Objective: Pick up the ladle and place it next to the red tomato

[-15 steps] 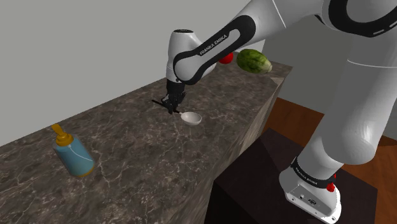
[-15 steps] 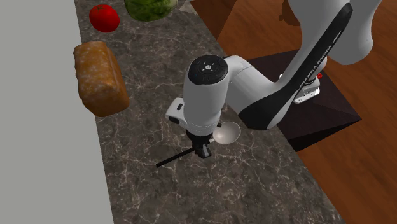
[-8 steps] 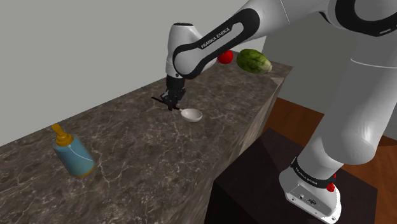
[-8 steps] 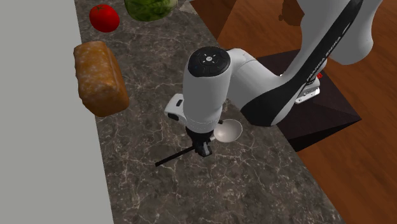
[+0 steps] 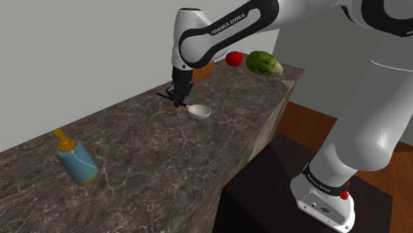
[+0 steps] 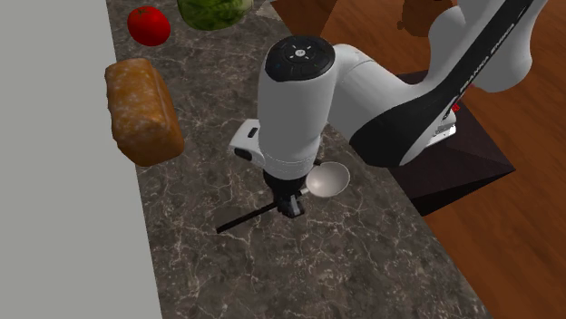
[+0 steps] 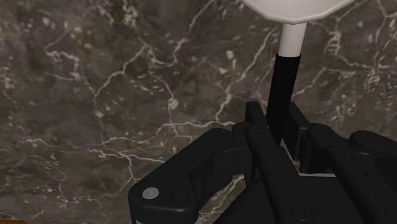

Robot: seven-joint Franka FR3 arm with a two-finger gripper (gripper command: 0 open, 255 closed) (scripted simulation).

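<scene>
Caught mid-task over a dark marbled surface [image 5: 145, 155]: clenched tight on the ladle [image 5: 200, 112] with the black end effector [image 5: 177, 99], pinching the dark handle from both sides a little short of the white neck. Grasped, then, and apparently held a little above the stone, though impossible to confirm a gap under the white bowl.

Done so far, by the look of it: reaching and gripping. Left to do: travelling along the surface to the red tomato [image 5: 233, 58] at the far end, well apart from the ladle, past a brown loaf [image 6: 142, 111] against the wall [image 5: 79, 53], with a green leafy vegetable [image 5: 264, 63] just beside the tomato; then setting down and letting go. Roughly a third of the way through, at a guess.

Held close to level, with the long axis running across the surface rather than along it: dark handle tip toward the wall, at the second exterior view's lower left; white bowl toward the edge nearer the stand [image 5: 265, 192], hollow side apparently up. In the shoulder view, slanting from upper left at the handle tip down to lower right at the bowl. Pointing neither end at the tomato.
</scene>
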